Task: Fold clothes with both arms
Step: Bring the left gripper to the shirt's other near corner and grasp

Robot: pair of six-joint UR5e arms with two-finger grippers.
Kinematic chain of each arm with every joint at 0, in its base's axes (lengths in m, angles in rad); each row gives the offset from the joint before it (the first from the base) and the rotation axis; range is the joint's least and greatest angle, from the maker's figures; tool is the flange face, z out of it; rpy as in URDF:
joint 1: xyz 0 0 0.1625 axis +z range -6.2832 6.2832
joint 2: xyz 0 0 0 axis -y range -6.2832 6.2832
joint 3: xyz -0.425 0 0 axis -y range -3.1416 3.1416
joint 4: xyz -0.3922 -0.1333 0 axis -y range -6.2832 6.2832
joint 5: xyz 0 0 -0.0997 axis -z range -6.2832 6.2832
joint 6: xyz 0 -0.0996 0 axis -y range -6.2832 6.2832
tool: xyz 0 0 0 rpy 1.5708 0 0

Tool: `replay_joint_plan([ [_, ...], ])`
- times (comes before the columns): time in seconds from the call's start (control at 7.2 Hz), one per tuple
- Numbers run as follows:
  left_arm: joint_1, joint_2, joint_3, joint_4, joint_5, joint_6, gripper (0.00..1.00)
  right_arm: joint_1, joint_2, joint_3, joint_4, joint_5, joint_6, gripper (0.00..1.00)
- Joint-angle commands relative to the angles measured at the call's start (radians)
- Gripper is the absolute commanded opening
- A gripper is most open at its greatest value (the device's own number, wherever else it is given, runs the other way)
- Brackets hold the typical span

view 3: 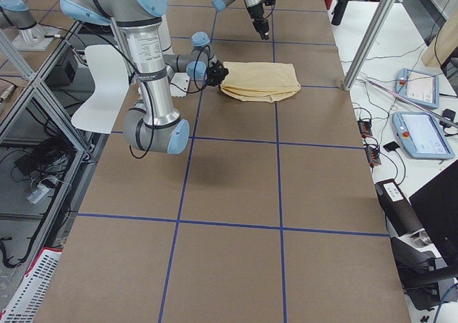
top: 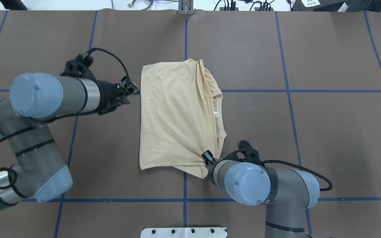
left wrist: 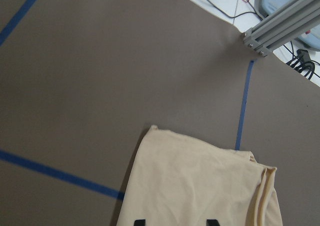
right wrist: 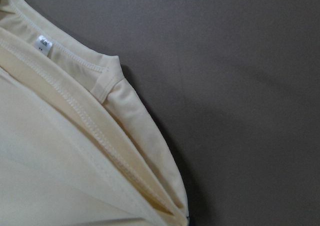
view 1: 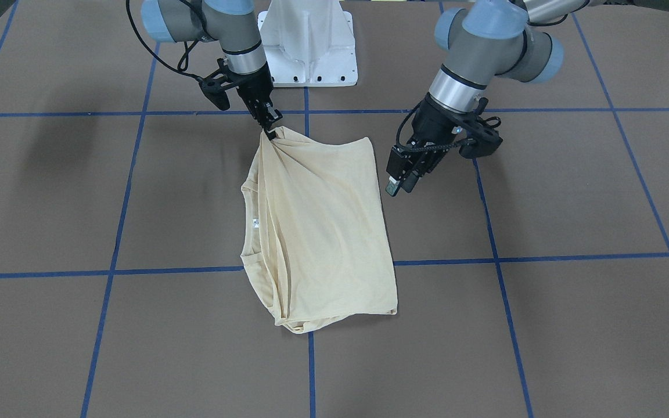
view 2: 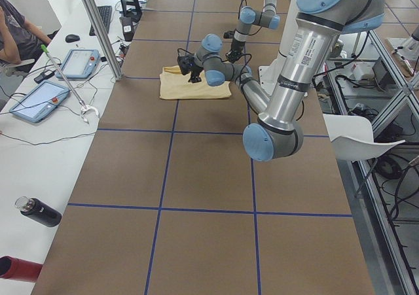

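The pale cream-yellow T-shirt (view 1: 323, 232) lies folded at the table's middle, its print hidden and its white neck label (view 1: 255, 223) showing. It also shows in the overhead view (top: 170, 115). My right gripper (view 1: 269, 126) is shut on the shirt's gathered corner nearest the robot and lifts it slightly; overhead, the right gripper (top: 207, 156) sits at that bunched corner. The right wrist view shows the collar folds (right wrist: 60, 151). My left gripper (view 1: 397, 184) hangs open and empty just beside the shirt's opposite long edge. In the left wrist view the left gripper (left wrist: 176, 221) has its tips apart over the cloth (left wrist: 200, 186).
The white pedestal base (view 1: 311, 46) stands behind the shirt. Blue tape lines (view 1: 305, 116) grid the brown table. An aluminium post (view 2: 98, 27), tablets (view 2: 39, 99) and a seated person (view 2: 13, 33) are on the far side bench.
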Motion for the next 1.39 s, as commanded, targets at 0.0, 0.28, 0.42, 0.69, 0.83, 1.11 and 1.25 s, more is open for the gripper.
replay_joint_plan([
  [0.0, 0.166, 0.054, -0.036, 0.001, 0.157, -0.158, 0.51, -0.008, -0.007, 0.013, -0.001, -0.012, 0.037, 0.0],
  [0.28, 0.278, 0.118, -0.036, 0.021, 0.24, -0.168, 0.53, -0.008, -0.022, 0.014, 0.001, -0.01, 0.037, 0.0],
  [0.42, 0.312, 0.115, -0.036, 0.04, 0.24, -0.21, 0.54, -0.01, -0.022, 0.017, -0.001, -0.01, 0.037, 0.0],
  [0.69, 0.348, 0.109, -0.032, 0.041, 0.242, -0.232, 0.54, -0.01, -0.021, 0.017, 0.001, -0.01, 0.037, 0.0],
  [0.83, 0.353, 0.102, -0.028, 0.041, 0.24, -0.235, 0.54, -0.01, -0.021, 0.017, 0.001, -0.01, 0.037, 0.0],
  [1.11, 0.362, 0.098, -0.019, 0.041, 0.24, -0.235, 0.54, -0.01, -0.017, 0.019, 0.001, -0.01, 0.037, 0.0],
  [1.25, 0.378, 0.098, -0.012, 0.041, 0.24, -0.235, 0.54, -0.01, -0.017, 0.017, 0.001, -0.01, 0.037, 0.0],
])
